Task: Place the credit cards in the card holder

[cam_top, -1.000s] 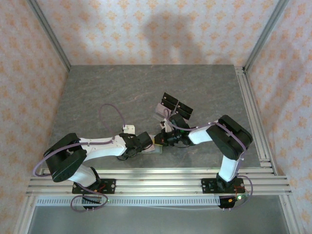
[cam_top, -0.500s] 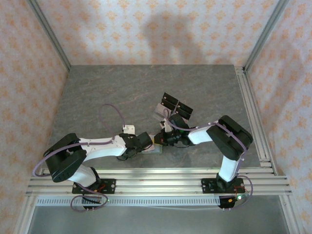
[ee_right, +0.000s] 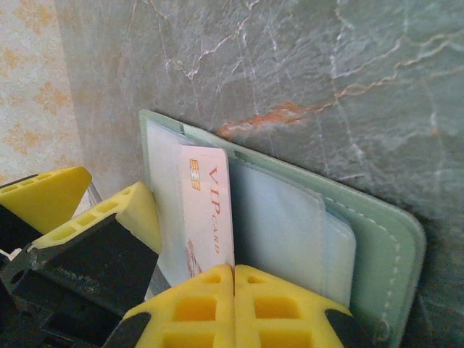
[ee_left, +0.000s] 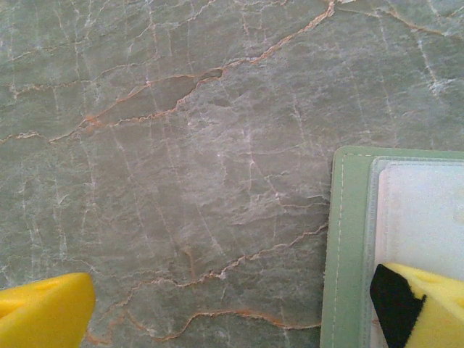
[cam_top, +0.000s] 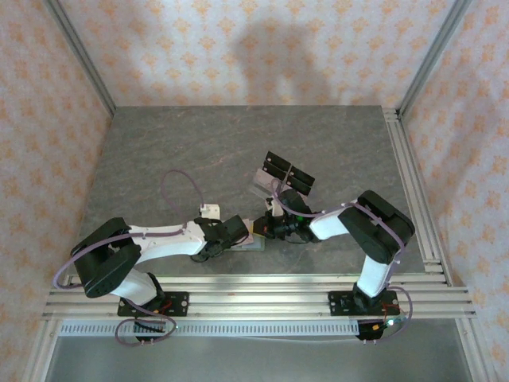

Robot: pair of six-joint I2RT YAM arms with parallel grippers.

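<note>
Inward both arms (cam_top: 163,239) stretch low; right pincer (ee_right: 233,279) clamps a credit card (ee_right: 208,210) (left pincer (ee_left: 232,308) gapes).

Lab booth: aluminium rails (cam_top: 254,298), wallpapered walls (cam_top: 238,48)

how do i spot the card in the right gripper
On the veined grey-green stone table, between the two arms, lies an open sage-green card holder. The right gripper pinches a thin pale pink card over its pale slots. Unlike the black cards farther back, it bears red VIP lettering and a gold chip.
</note>
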